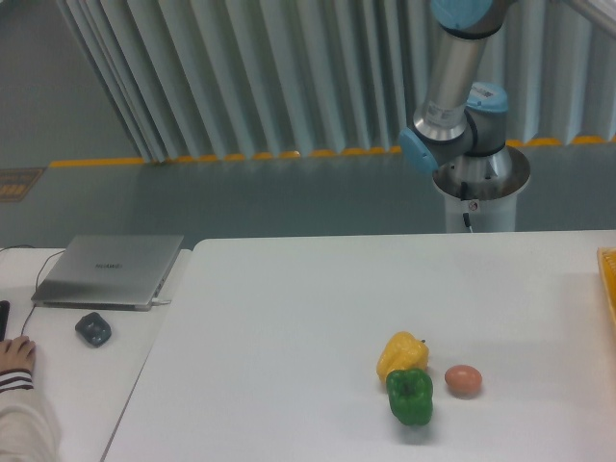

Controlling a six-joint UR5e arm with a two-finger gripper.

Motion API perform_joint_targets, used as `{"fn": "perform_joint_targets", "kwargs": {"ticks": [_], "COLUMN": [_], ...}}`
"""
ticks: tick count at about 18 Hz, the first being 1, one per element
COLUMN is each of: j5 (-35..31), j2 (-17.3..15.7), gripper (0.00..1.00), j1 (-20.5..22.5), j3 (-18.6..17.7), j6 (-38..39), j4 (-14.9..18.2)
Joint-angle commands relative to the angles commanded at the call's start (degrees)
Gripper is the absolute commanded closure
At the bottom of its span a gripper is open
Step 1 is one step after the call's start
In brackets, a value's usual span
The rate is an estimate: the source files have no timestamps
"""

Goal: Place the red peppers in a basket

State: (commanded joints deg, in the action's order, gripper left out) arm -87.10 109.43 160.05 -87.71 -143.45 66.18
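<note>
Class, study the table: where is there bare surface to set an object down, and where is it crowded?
Bare: the white table left of the yellow pepper, and between the small orange-brown fruit and the basket. Crowded: those and the green pepper.

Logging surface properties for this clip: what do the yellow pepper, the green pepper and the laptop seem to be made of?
Yellow pepper and green pepper: smooth, slightly glossy skin; real or plastic is unclear. Laptop: closed lid with a matte silver-grey, probably metal finish.

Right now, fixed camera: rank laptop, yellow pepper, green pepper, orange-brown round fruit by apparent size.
1. Laptop, closed, clearly largest.
2. Green pepper and yellow pepper: look about alike; the green one overlaps the yellow's lower edge and sits nearer the camera, so no ranking.
3. Orange-brown round fruit, smallest.
</note>
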Motion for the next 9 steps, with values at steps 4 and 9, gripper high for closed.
{"fn": "perform_joint_targets", "kwargs": {"ticks": [4, 9], "j5": [0.0, 1.93], "j2": [-1.05, -1.5], "gripper": [0.0, 0.0], "j1": [-3.77, -10.01], "j3": [0.09, -0.09], "j6": [12.81, 31.27], "j4": [1.93, 2.29]}}
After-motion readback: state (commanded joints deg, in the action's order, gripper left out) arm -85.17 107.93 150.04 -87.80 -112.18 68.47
